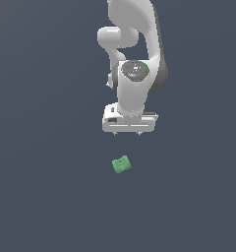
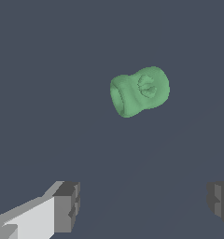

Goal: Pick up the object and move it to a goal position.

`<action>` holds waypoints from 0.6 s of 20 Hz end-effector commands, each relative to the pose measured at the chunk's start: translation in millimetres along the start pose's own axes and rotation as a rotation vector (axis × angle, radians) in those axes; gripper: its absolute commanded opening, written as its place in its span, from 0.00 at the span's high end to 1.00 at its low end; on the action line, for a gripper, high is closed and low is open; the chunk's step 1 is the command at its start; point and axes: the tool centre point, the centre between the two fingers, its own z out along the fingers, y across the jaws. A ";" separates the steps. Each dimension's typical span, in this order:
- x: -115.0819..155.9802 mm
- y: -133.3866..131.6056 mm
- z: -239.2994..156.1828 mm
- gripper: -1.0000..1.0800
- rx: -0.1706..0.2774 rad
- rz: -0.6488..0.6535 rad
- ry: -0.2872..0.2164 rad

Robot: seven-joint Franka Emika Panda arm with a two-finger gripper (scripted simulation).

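Exterior view, left to right: a flat dark grey-blue floor (image 1: 36, 147) is seen across the whole left side, bare and even in tone. Toward the middle, the white arm (image 1: 134, 54) is seen coming down from the top edge, ending in the gripper (image 1: 127, 134), whose two short fingertips point down at the floor. Below it, apart from the fingertips and slightly toward the exterior view's left of the gripper's middle, the green block (image 1: 121, 165) is found lying on the floor, turned at a slant. Nothing is seen between block and gripper. The right side is taken up by the same floor, and open room is seen around the block on all sides; no edge of the floor is shown.

Wrist view: one finger (image 2: 67, 207) and the other finger (image 2: 221, 203) are seen spread wide, released, with nothing held between them. The block (image 2: 139, 91) is seen lying beyond the fingertips, outside the gap, its lumpy top with a small raised mark facing the camera. Bare floor surrounds it.
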 end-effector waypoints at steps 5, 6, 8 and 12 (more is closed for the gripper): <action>9.7 2.4 5.5 0.04 0.006 0.126 0.000; 11.6 2.9 6.6 0.04 0.007 0.151 0.001; 15.7 3.9 9.0 0.04 0.009 0.205 0.001; 24.6 6.2 14.4 0.04 0.013 0.323 0.001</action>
